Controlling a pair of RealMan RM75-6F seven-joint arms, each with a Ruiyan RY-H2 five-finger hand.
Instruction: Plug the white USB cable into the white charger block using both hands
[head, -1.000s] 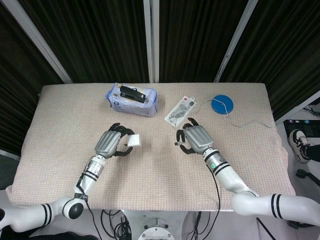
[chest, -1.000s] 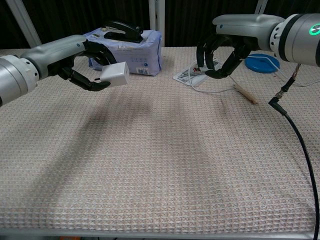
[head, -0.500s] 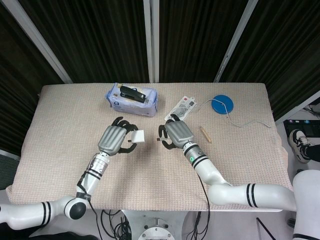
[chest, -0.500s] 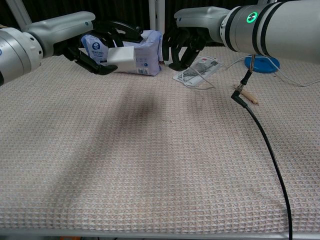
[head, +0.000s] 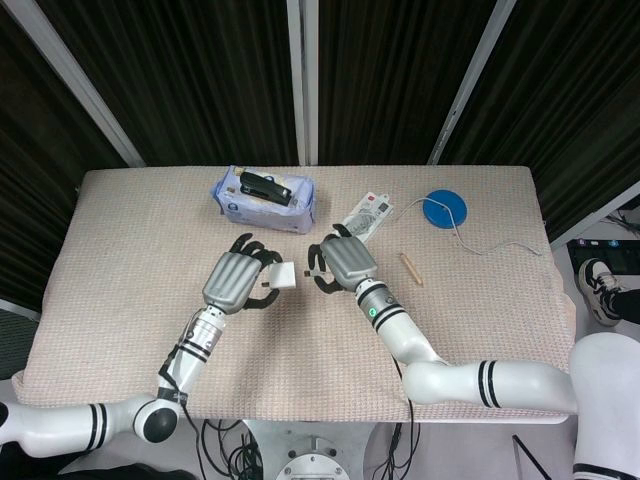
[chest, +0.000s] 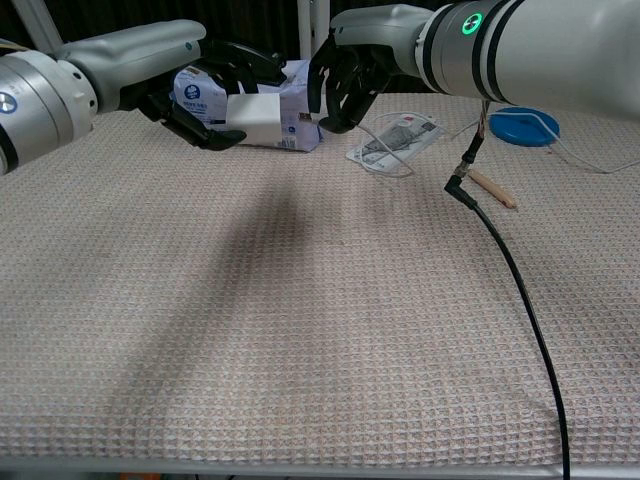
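My left hand (head: 232, 281) holds the white charger block (head: 279, 276) off the table, fingers curled round its back and sides, the free face turned toward three o'clock. In the chest view the block (chest: 255, 119) hangs in front of the blue tissue pack (chest: 292, 92), not touching it.

My right hand (head: 341, 264) sits just beside the block at its three o'clock. Its fingers are curled inward and the USB plug (chest: 309, 118) shows at their tips, metal end pointing at the block. I judge it pinched there, though the contact points themselves are hidden. The white USB cable (chest: 392, 165) trails off toward the leaflet (head: 362, 216) at one o'clock.

Judgement on the step in hand: plug and block are near but still apart; insertion is not yet made. I cannot tell where the port lies on the block's face, nor whether the plug is the right way up.

- Hold the block still with the left hand; let only the right hand travel.
- Square the plug to the block's face before closing the gap.
- Advance slowly toward nine o'clock; a skewed entry could push the block out of my left fingers.
- Keep the cable slack so it cannot drag the plug sideways.
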